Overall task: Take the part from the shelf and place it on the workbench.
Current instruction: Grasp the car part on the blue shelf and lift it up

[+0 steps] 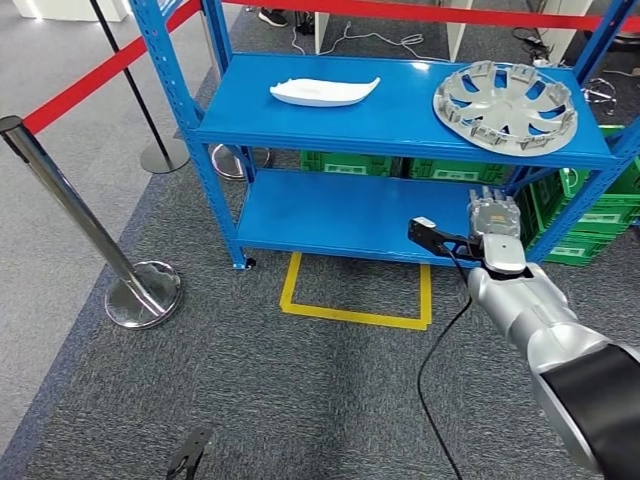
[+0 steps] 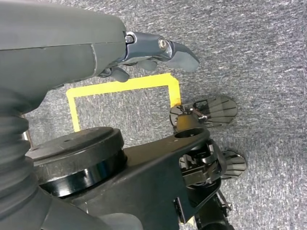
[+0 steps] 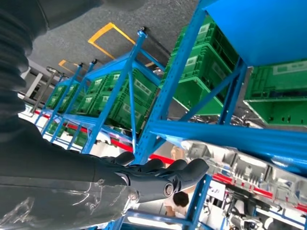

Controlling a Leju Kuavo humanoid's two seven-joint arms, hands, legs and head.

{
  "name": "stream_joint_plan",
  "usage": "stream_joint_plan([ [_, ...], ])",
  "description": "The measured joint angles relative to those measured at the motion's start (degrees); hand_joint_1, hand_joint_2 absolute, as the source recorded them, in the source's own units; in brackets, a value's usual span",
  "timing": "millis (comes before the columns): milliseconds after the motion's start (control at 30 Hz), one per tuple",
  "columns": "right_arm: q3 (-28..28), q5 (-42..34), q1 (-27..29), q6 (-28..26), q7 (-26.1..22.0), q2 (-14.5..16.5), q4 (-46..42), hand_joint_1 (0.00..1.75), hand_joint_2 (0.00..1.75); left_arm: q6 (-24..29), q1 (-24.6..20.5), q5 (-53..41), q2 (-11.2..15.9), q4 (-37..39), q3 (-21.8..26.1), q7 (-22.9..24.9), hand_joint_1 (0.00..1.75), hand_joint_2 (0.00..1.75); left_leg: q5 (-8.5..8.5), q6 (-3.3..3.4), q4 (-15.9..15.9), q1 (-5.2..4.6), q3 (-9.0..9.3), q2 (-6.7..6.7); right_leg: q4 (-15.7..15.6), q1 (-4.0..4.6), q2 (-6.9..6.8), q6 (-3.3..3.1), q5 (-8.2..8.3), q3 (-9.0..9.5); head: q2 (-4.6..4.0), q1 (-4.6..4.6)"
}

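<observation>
- I see a blue shelf [image 1: 377,125] on grey carpet [image 1: 302,400], with a yellow floor outline [image 1: 355,315] on its near side.
- The silver wheel cover [image 1: 506,105] lies at the right of the top tier; a white part [image 1: 324,92] lies left of it.
- My right hand [image 1: 494,222] is raised before the lower tier, fingers [image 3: 181,172] extended and holding nothing.
- My left hand [image 2: 152,52] hangs over the carpet, fingers apart and holding nothing.
- Green crates [image 1: 596,210] stand behind, red barrier tape [image 1: 98,75] on the left.

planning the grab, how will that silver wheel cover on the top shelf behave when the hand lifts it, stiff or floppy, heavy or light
The wheel cover is probably light for its size: it looks thin and full of open slots. Likely fairly stiff, given its moulded ribs, though the rim may flex. Lying flat on the blue shelf, it should slide rather than roll.
</observation>
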Motion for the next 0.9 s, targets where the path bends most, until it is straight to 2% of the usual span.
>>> stream_joint_plan([
  [400,-1.81,1.31,-0.26,-7.17,-4.55,0.51,-0.51,0.0,1.75,-0.01,0.03,-0.56,0.01,0.0,-0.05,0.22,0.0,1.75,0.05,0.07,0.0,-0.02,-0.07,-0.01,0.01,0.0,-0.08,0.03,0.02,0.02,0.0,0.0],
  [567,-2.11,4.12,-2.86,-10.74,-3.47,1.43,-1.09,0.0,1.75,0.12,0.02,-0.8,0.04,0.0,-0.13,0.37,0.0,1.75,0.08,0.11,0.0,-0.02,-0.07,-0.01,0.01,0.0,-0.08,0.04,0.03,0.0,0.0,-0.01],
  [900,-2.54,4.97,-3.83,-11.24,-3.03,1.81,-1.44,0.0,1.75,0.13,0.03,-0.85,0.04,0.0,-0.13,0.57,0.0,1.75,0.09,0.12,0.0,-0.02,-0.07,-0.01,0.01,0.0,-0.11,0.05,0.03,0.01,0.0,-0.01],
])
